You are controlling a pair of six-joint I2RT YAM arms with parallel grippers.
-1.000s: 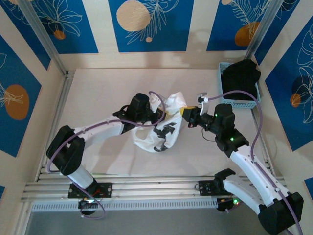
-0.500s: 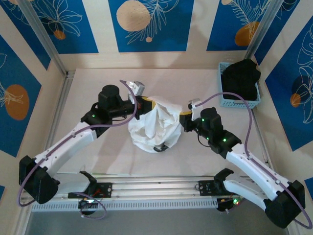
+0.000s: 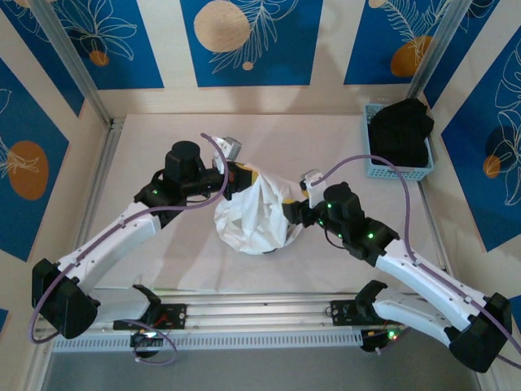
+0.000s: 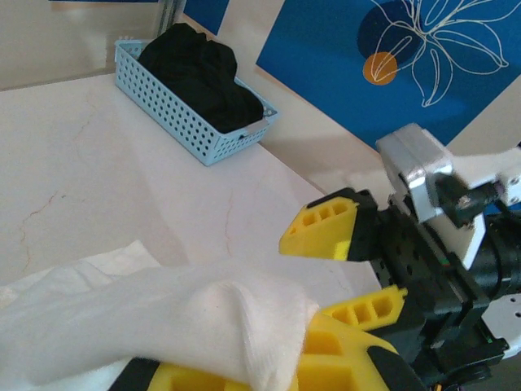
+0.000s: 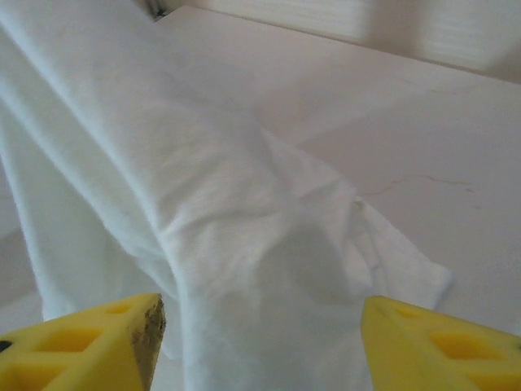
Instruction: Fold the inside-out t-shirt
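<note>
The left gripper (image 3: 242, 173) clamps a raised peak of the t-shirt (image 3: 256, 216) above the counter (image 3: 163, 142); the right gripper (image 5: 260, 316) stands wide, apparently grasping nothing.

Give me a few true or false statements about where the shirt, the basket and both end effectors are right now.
1. The left end effector is shut on the t-shirt. True.
2. The right end effector is clamped shut. False: it is open, with cloth in front of it.
3. The black garment sits in the basket. True.
4. The t-shirt lies flat, neatly folded. False: it is bunched, with one part held up.
</note>
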